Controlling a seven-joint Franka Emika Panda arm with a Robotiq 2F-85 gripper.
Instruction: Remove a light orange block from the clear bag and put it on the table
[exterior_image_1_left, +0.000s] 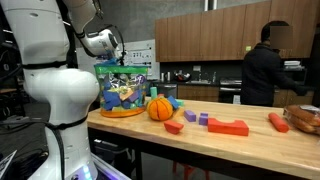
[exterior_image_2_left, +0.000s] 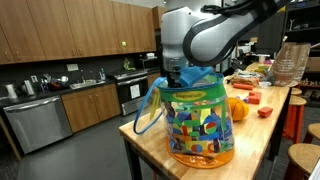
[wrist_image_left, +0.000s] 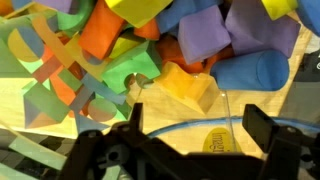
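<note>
The clear bag (exterior_image_1_left: 125, 88) (exterior_image_2_left: 200, 125) with a green top band stands upright near one end of the wooden table (exterior_image_1_left: 230, 145) (exterior_image_2_left: 150, 150), full of colourful toys. My gripper (exterior_image_1_left: 114, 62) (exterior_image_2_left: 185, 76) hangs right over the bag's mouth. In the wrist view the gripper (wrist_image_left: 197, 115) is open and empty, its two dark fingers inside the bag's rim. Just beyond the fingers lies a light orange block (wrist_image_left: 186, 82) among several blue, purple, green and darker orange blocks. It touches neither finger.
A ribbed orange ball (exterior_image_1_left: 160, 108) (exterior_image_2_left: 237, 108) sits beside the bag. Red blocks (exterior_image_1_left: 228, 127), purple blocks (exterior_image_1_left: 190, 116) and an orange-red cylinder (exterior_image_1_left: 278, 122) lie further along the table. A person (exterior_image_1_left: 265, 65) stands behind its far end. Stools (exterior_image_2_left: 305, 155) stand by the table.
</note>
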